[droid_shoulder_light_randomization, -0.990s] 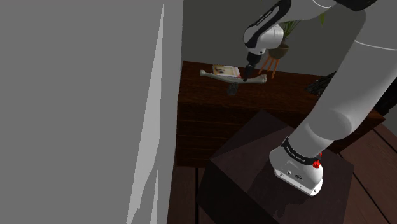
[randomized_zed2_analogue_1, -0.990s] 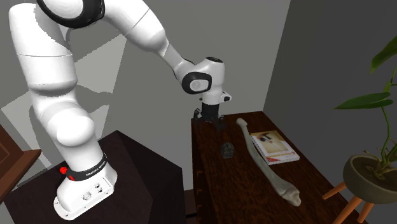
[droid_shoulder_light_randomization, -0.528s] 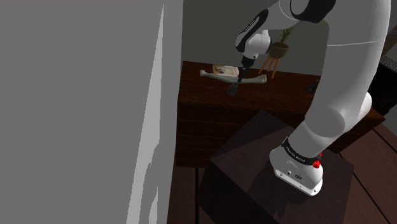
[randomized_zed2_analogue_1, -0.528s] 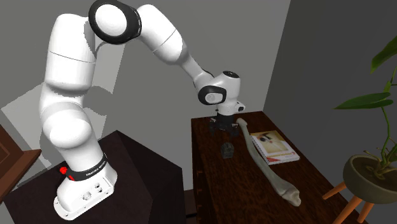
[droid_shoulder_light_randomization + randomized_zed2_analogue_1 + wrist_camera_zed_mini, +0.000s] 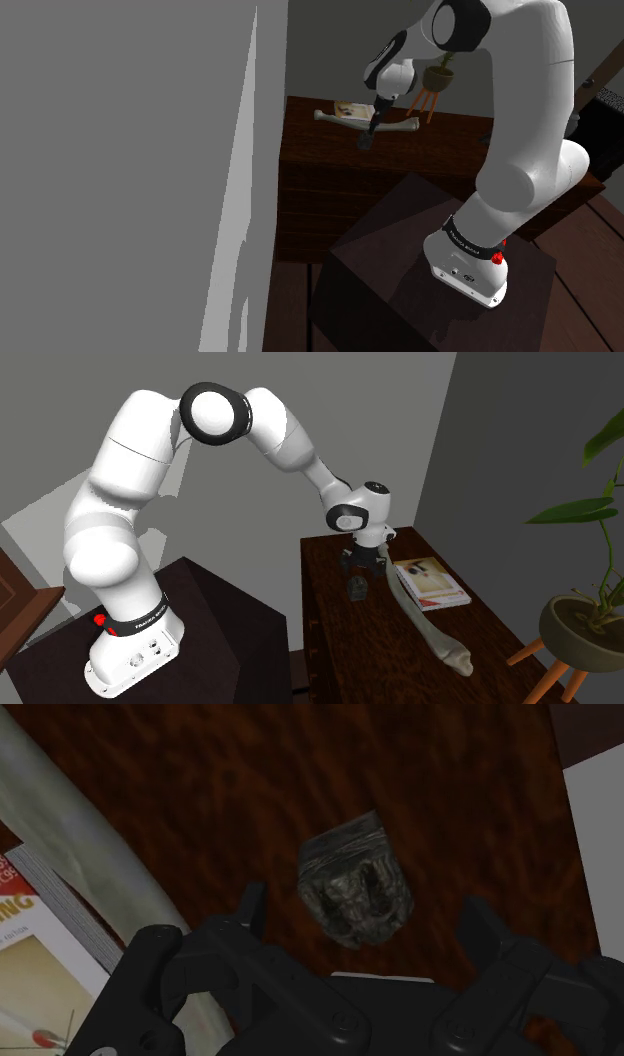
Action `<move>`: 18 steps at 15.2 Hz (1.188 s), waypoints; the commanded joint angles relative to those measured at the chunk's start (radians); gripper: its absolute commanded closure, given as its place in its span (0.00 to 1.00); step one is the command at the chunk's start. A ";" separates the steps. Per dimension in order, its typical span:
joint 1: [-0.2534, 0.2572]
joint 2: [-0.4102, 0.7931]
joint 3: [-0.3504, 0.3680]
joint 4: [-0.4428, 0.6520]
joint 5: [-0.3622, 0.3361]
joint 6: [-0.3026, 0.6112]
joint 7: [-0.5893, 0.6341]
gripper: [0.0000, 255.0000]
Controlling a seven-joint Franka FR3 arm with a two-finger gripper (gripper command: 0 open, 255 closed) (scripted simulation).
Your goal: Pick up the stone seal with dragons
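Across the dark wooden surface (image 5: 335, 647) reaches the white arm (image 5: 130, 472), bending down toward it. Along the wood lies a long pale bone (image 5: 420, 614), with a thin magazine (image 5: 435, 584) just beside it on the second exterior view's right. The black claw (image 5: 359, 564) hangs released, its fingers spread wide, directly above the small mottled grey stone seal (image 5: 355, 889). The stone seal sits on the surface near the bone, untouched.

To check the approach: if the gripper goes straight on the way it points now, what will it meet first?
Most likely the dark stone seal, which lies centred ahead of the gripper between its open fingers, on the wooden top. Its distance is unclear.
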 commanded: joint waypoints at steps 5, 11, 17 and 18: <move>-0.016 0.052 0.021 0.017 0.022 0.036 -0.015 0.00; -0.015 0.052 0.021 0.014 0.022 0.038 -0.015 1.00; -0.009 0.030 0.012 0.010 0.013 0.021 -0.009 1.00; -0.006 0.019 0.008 0.007 0.008 0.013 -0.006 1.00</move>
